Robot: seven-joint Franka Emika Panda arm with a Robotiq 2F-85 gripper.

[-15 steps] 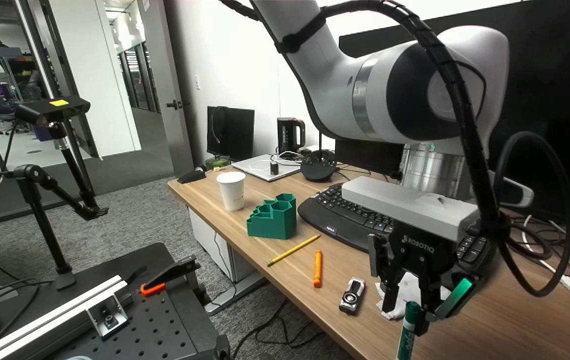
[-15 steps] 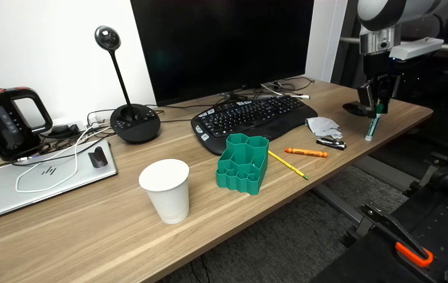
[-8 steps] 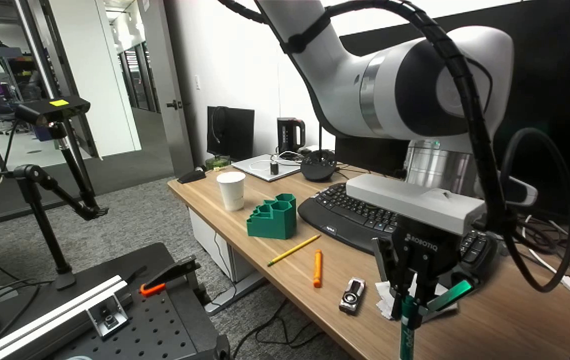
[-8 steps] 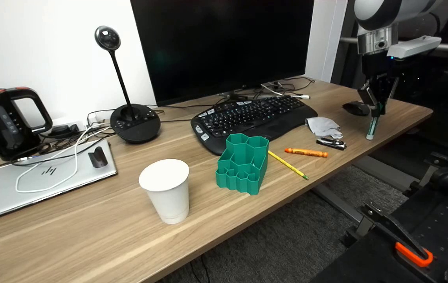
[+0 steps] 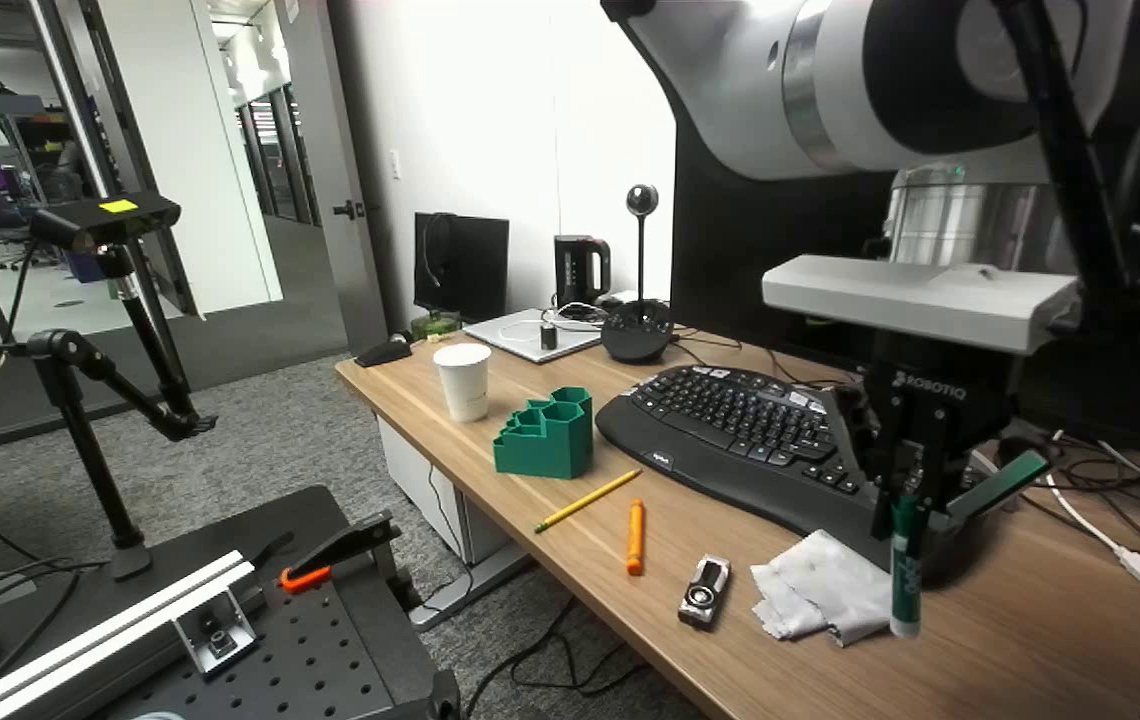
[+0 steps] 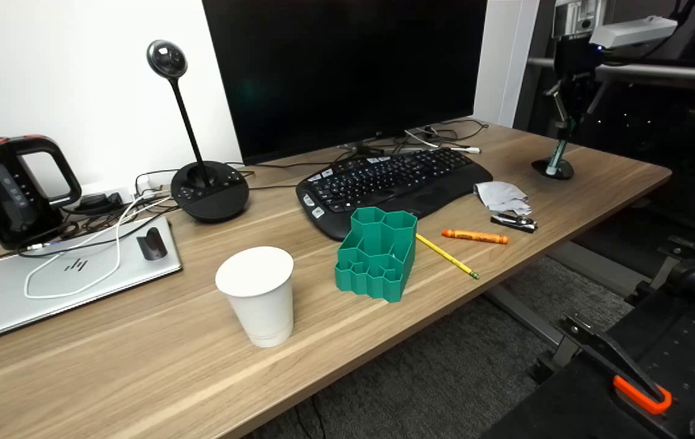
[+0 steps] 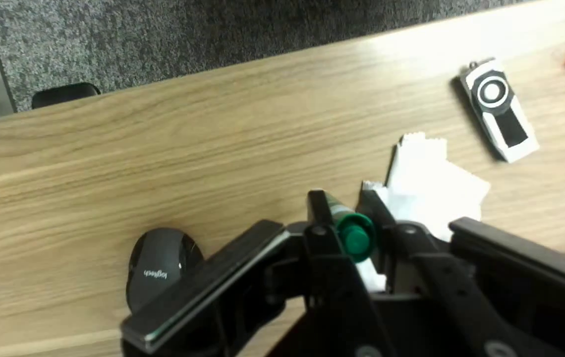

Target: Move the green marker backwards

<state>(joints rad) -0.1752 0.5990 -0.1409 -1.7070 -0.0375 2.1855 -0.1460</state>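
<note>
The green marker, with a green cap, a green-and-white barrel and a white lower end, shows in both exterior views (image 5: 905, 590) (image 6: 558, 157). It hangs nearly upright with its cap end up. My gripper (image 5: 900, 530) is shut on its upper part and holds it above the table. In the wrist view the cap end of the marker (image 7: 356, 237) shows between the fingers of the gripper (image 7: 344, 204). In an exterior view the marker overlaps the black mouse (image 6: 561, 171) behind it.
A grey cloth (image 5: 820, 585) and a silver-black small device (image 5: 705, 592) lie near the marker. An orange crayon (image 5: 636, 537), a yellow pencil (image 5: 588, 500), a green holder (image 5: 550, 450) and a white cup (image 5: 465, 385) stand farther off. The black keyboard (image 5: 730, 440) lies toward the monitor.
My gripper has closed on the marker, which stood between its fingers a second ago, and has lifted it off the table, moving up and toward the monitor side.
</note>
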